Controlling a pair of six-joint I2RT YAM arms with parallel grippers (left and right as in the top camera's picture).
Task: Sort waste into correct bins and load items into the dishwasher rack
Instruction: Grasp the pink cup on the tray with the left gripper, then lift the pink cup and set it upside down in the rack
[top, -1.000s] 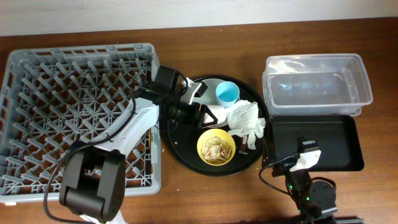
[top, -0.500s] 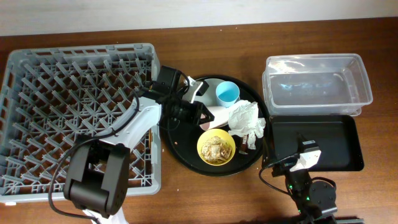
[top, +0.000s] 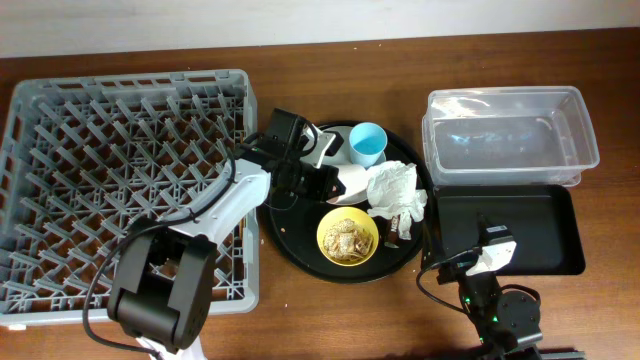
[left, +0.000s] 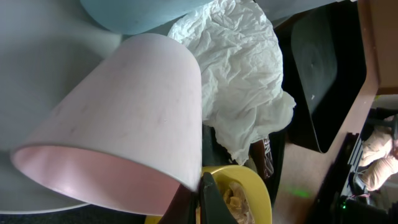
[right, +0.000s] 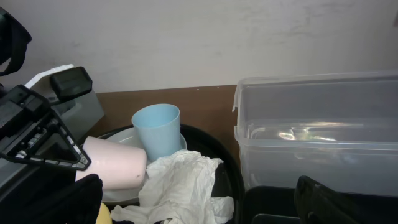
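Observation:
On the round black tray, the pink cup (top: 352, 183) lies on its side. My left gripper (top: 326, 181) is shut on it; in the left wrist view the fingers (left: 209, 198) pinch the rim of the pink cup (left: 124, 118). Beside it are the crumpled white napkin (top: 393, 189), the upright light blue cup (top: 367, 147), the yellow bowl (top: 347, 238) of beige scraps, the dark wrapper (top: 401, 229) and the pale plate (top: 333, 141). My right gripper (right: 199, 190) stands open with nothing in it, low near the front edge and facing the napkin (right: 180, 183).
The grey dishwasher rack (top: 120, 180) fills the left side, close to the round black tray (top: 290, 240). At the right, the clear tub (top: 510, 135) stands behind the shallow black rectangular tray (top: 530, 235). My left arm (top: 215, 210) crosses the rack's right edge.
My left gripper has shut on the pink cup's rim and the arm has shifted slightly right. The right arm has not moved.

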